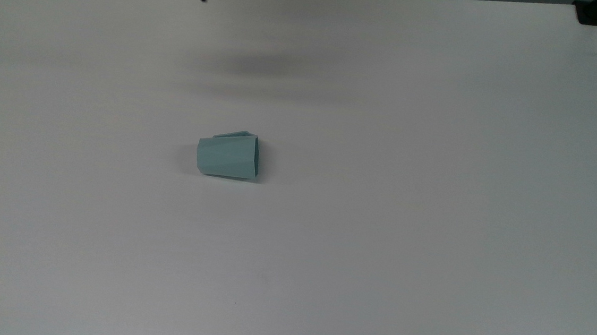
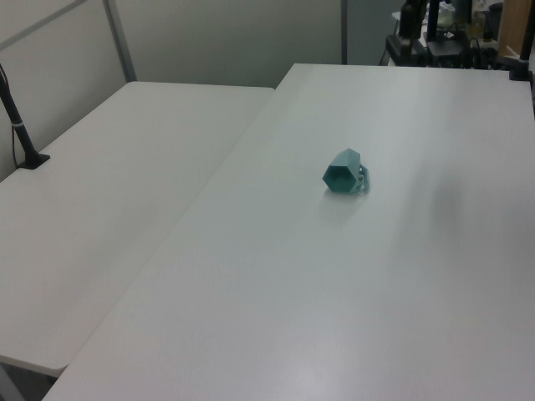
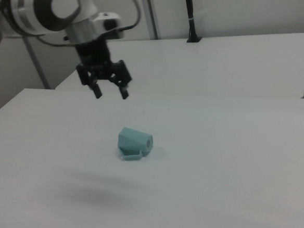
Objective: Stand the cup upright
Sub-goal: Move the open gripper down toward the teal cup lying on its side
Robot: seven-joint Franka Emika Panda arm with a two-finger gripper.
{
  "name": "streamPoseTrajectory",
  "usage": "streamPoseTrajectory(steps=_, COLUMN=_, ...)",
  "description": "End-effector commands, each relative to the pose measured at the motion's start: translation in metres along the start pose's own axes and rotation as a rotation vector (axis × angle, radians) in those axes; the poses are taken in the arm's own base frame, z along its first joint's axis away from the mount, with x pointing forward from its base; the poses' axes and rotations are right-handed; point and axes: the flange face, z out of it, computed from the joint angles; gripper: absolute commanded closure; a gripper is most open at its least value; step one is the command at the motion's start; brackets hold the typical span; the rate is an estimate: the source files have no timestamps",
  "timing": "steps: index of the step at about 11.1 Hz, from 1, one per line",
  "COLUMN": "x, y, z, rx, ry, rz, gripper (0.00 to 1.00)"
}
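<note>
On the white table [image 1: 438,146] in the top view, the cup [image 1: 227,155] lies on its side, rim toward the top view's right. In the left view its hexagonal open mouth faces the camera. In the right view my gripper [image 3: 109,91] hangs above and well apart from it, jaws spread and empty. I judge everything is left: approach, grasp, tip upright.

No readable text, no labels, no brands, no numbers, no signs anywhere
</note>
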Motion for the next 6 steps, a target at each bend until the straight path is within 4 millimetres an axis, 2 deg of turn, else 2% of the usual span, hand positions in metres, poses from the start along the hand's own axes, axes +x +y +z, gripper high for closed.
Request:
streamPoseTrajectory(steps=1, x=0.039, y=-0.108, z=0.038, rx=-0.245, ry=0.002, rz=-0.014, gripper=0.00)
streamPoseTrajectory(steps=3, x=0.060, y=-0.157, z=0.046, rx=-0.288, ry=0.116, rz=0.021, gripper=0.00)
streamPoseTrajectory(steps=4, x=0.069, y=-0.170, z=0.052, rx=-0.304, ry=0.166, rz=0.052, gripper=0.00)
streamPoseTrajectory(steps=5, x=0.073, y=-0.194, z=0.060, rx=-0.369, ry=0.198, rz=0.034, gripper=0.00)
streamPoseTrajectory(steps=6, x=0.073, y=-0.218, z=0.078, rx=-0.462, ry=0.222, rz=0.000, gripper=0.00)
